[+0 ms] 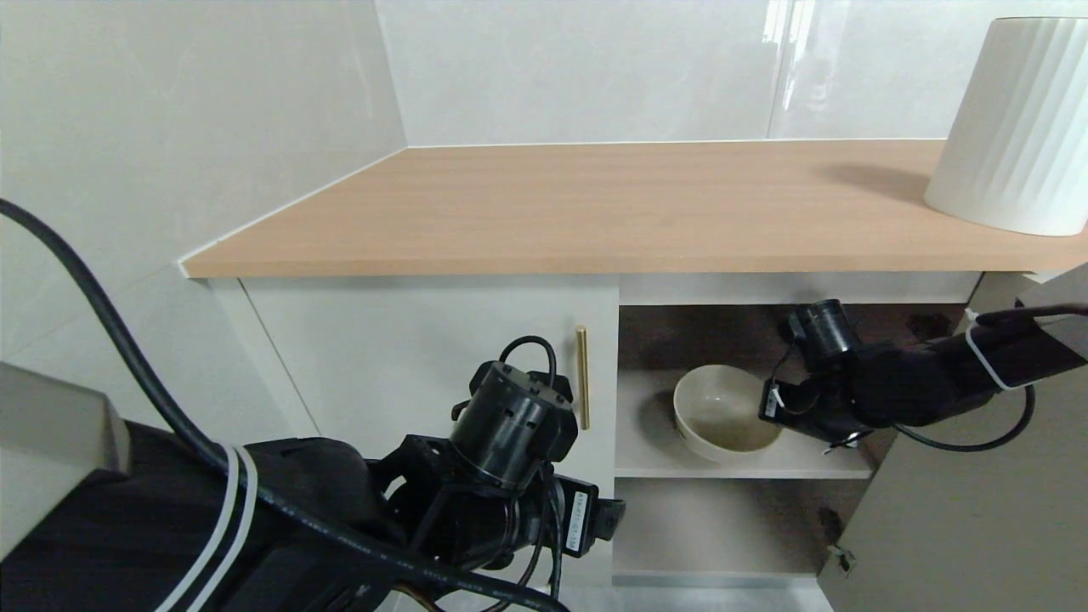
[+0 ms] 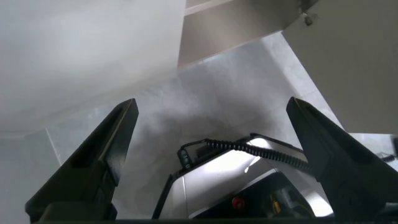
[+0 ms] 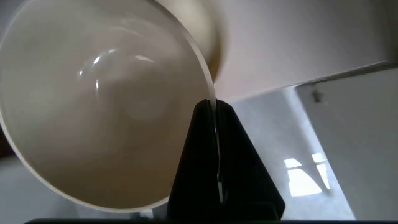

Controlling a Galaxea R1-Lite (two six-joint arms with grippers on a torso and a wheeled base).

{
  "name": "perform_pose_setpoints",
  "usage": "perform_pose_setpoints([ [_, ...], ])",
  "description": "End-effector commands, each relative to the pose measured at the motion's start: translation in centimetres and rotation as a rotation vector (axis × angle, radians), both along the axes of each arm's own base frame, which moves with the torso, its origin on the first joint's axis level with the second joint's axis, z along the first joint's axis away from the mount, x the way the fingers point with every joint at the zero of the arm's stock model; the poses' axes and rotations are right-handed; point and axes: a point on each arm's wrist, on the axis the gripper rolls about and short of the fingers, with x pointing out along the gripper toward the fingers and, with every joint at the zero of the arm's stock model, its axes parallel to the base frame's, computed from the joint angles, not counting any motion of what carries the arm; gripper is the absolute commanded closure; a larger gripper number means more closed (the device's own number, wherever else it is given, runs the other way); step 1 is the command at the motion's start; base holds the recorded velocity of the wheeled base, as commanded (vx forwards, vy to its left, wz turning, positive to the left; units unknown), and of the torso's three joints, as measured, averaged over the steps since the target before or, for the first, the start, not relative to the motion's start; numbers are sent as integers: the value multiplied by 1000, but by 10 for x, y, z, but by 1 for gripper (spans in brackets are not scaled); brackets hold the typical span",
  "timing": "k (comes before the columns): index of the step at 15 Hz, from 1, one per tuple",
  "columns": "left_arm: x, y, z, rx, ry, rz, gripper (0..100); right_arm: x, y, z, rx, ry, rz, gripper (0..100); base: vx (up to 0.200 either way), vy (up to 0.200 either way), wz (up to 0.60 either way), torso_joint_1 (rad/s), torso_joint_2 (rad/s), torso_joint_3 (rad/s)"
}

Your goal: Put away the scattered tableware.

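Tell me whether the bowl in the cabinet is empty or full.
Empty: the bowl, held at its rim by the right hand, shows a bare inside in the head and right wrist views.

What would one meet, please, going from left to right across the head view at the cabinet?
closed cabinet door → brass handle → bowl → right gripper, clamped on the bowl's rim → white ribbed container on the counter

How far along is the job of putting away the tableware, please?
Done: the cabinet door is open and the bowl is inside, at the upper shelf. In hand: the right gripper is shut on its rim. Remaining: releasing the bowl and withdrawing. The left gripper is open, empty.
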Motion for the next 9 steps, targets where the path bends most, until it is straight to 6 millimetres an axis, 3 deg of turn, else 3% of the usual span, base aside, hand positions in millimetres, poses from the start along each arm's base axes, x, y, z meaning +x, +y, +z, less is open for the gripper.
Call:
perform_pose_setpoints([
  [1, 0, 0, -1, 1, 1, 0, 0, 12, -4, -13, -2, -3, -33, 100, 0, 0, 0, 0, 0, 0],
  [9, 0, 0, -1, 1, 1, 0, 0, 30, -5, -31, -18, -48, -70, 100, 0, 0, 0, 0, 0, 0],
])
